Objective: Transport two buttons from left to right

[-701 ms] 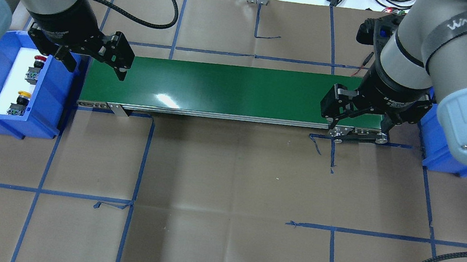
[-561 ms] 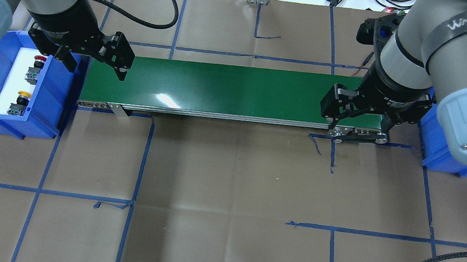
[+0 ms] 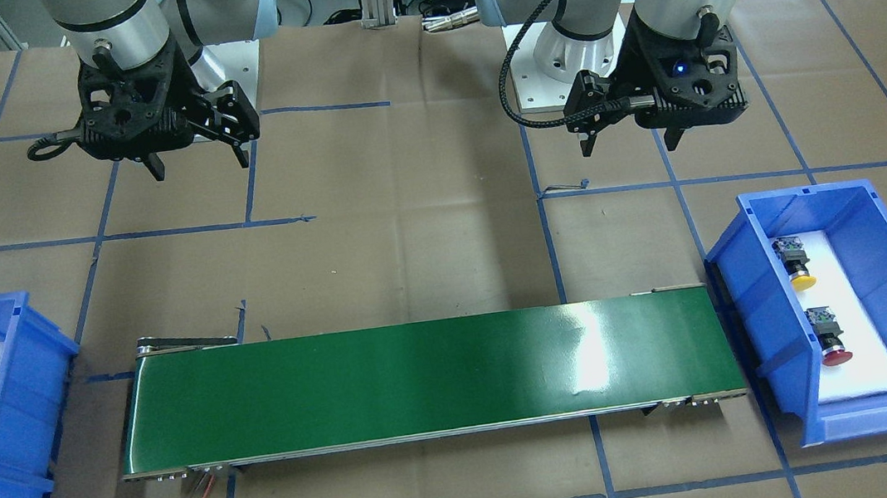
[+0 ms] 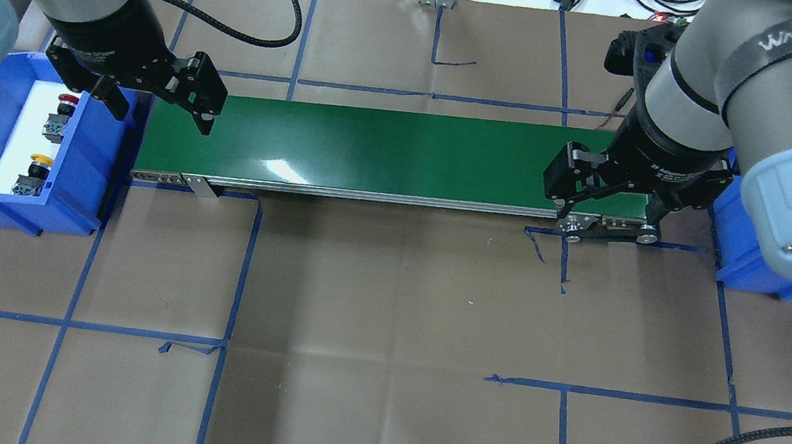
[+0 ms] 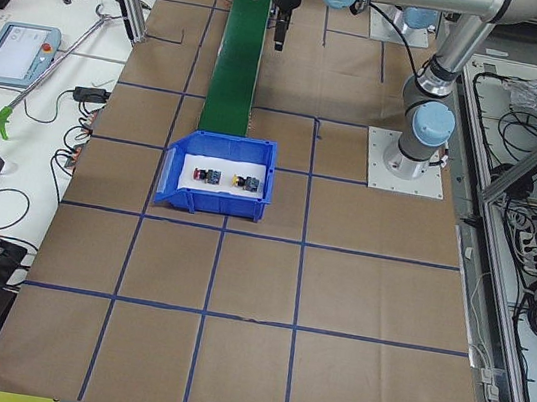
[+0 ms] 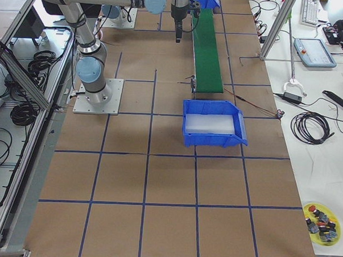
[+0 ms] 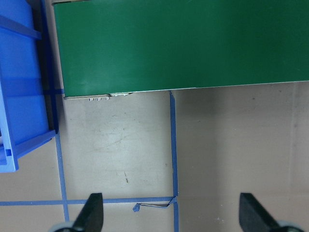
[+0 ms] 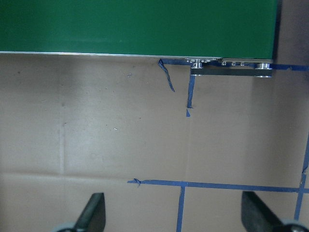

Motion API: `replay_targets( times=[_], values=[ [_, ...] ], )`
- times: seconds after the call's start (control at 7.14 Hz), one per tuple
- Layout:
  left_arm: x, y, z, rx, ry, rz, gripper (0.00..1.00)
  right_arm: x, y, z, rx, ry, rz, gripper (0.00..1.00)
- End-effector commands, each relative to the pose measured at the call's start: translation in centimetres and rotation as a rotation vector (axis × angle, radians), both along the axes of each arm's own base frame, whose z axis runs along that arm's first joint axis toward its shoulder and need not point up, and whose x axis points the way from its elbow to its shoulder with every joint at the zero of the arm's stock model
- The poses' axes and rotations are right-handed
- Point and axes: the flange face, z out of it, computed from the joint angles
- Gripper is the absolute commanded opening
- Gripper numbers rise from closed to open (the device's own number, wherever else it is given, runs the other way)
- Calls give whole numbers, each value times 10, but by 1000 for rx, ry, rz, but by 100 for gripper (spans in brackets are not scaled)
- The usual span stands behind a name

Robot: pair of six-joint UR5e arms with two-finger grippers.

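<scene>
Bin (image 3: 755, 305), blue, at the left end of the green belt (image 3: 425, 380): white pad (image 3: 863, 343) inside, both buttons lying on it. Yellow button (image 3: 796, 267) sits nearer the robot and red button (image 3: 829, 339) farther off. The two are apart, with their caps pointing away from the robot. Second blue bin (image 3: 18, 398), at the belt's right end, holds a white pad.

Left claw (image 3: 632, 145) hangs above the bench (image 3: 405, 203) on the robot's side of the belt, near the belt's left end. It points downward with its fingers spread wide and nothing between them. Right claw (image 3: 199, 168) is posed likewise near the belt's right end, wide open and holding nothing. Neither claw touches a bin or a button.
</scene>
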Motion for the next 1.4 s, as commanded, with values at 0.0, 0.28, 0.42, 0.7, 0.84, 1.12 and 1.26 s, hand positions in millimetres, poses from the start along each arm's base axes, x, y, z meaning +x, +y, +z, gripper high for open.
replay_targets(
  times=[0.0,0.28,0.42,0.7,0.84,1.12,1.26],
  values=[
    [0,1,-1,2,0,-1,100,0,0,-1,1,0,1,100],
    [11,-5,1,-2,0,13,100,0,0,-1,1,0,1,100],
    [29,-9,2,-3,-2,2,100,0,1,-3,6,0,1,100],
    [122,-23,3,-3,-2,17,100,0,1,-4,7,1,1,100],
    [168,-24,-7,19,2,40,100,0,1,-4,7,1,1,100],
    [269,-23,-33,38,11,36,100,0,1,-4,7,1,1,100],
    [314,-26,-52,57,31,69,100,0,1,-5,9,1,1,100]
  ],
)
